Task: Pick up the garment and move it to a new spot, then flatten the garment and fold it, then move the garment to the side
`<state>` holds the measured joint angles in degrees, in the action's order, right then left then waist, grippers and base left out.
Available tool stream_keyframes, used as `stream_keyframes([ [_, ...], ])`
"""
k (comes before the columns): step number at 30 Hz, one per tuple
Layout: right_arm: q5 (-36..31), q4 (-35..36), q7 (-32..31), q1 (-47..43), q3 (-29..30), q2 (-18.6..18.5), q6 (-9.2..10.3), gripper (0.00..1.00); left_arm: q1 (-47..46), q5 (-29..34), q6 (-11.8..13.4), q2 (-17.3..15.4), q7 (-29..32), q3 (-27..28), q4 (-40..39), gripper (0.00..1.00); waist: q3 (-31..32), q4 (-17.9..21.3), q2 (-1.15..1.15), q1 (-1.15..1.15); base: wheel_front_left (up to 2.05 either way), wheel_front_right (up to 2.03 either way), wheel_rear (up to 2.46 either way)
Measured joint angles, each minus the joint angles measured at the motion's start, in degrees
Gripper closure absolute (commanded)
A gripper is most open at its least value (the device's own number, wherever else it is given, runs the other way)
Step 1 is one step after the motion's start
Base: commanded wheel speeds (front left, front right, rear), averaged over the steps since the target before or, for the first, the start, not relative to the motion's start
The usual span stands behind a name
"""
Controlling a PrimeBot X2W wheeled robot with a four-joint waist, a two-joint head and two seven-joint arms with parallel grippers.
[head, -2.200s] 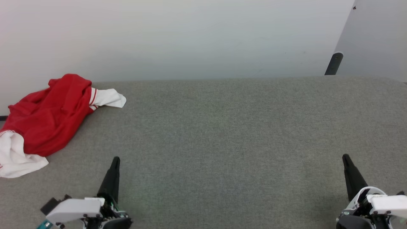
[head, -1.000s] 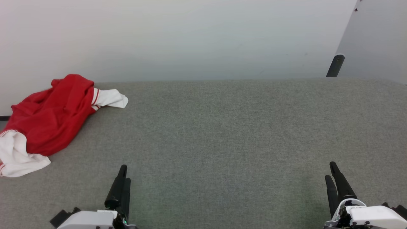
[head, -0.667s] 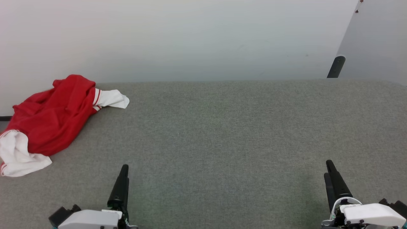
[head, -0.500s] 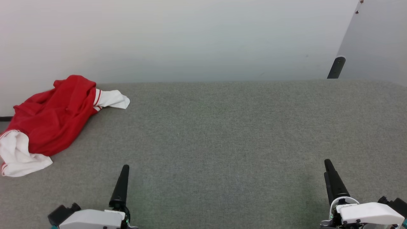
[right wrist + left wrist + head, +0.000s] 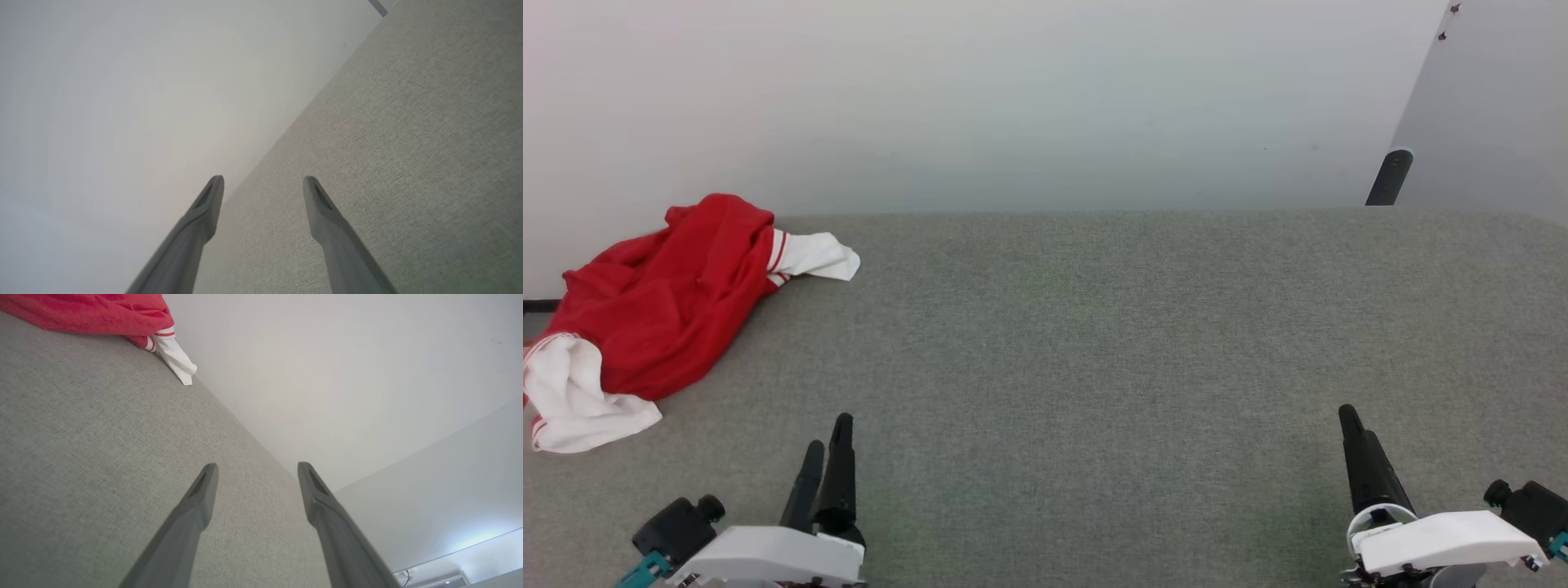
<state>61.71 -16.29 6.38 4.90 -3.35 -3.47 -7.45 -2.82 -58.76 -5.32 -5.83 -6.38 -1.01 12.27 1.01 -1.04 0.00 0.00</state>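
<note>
Red shirt (image 5: 662,310) with white sleeves and striped trim, crumpled in a heap at the far left of a grey fabric table (image 5: 1094,327), close against a pale wall (image 5: 1013,98); one white sleeve lying along the far edge, the other bunched at the near end. Untouched, well apart from both grippers. Left gripper (image 5: 829,433) at the near left, fingers spread wide and empty over bare fabric, tips toward the wall. Right gripper (image 5: 1357,420) at the near right, likewise spread wide, holding nothing. Dark post (image 5: 1388,175) beyond the far right corner.
</note>
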Motion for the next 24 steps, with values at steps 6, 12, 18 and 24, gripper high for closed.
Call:
stream_keyframes([
  [6,-8.91,-0.12,0.97,0.08,-0.04,0.25,-0.01,0.0,0.17,9.89,0.05,0.6,-0.96,0.89,-0.8,0.0,0.11,-0.15,0.0,0.0,0.0,0.0,0.0],
  [12,-16.56,-0.22,1.91,0.13,0.0,0.44,-0.01,0.0,0.24,19.02,0.32,0.97,-1.86,1.58,-1.99,0.0,0.21,-0.3,0.0,0.0,0.0,0.0,0.0],
  [18,-22.85,-0.45,2.71,0.37,0.29,0.58,-0.01,0.0,0.46,26.73,0.58,1.35,-2.75,1.86,-3.32,0.0,0.31,-0.44,0.0,0.0,0.0,0.0,0.0],
  [24,-27.33,-0.57,3.56,0.44,0.45,0.64,-0.01,0.0,0.61,32.44,0.77,1.64,-3.57,2.22,-4.98,0.0,0.42,-0.54,0.0,0.0,0.0,0.0,0.0],
])
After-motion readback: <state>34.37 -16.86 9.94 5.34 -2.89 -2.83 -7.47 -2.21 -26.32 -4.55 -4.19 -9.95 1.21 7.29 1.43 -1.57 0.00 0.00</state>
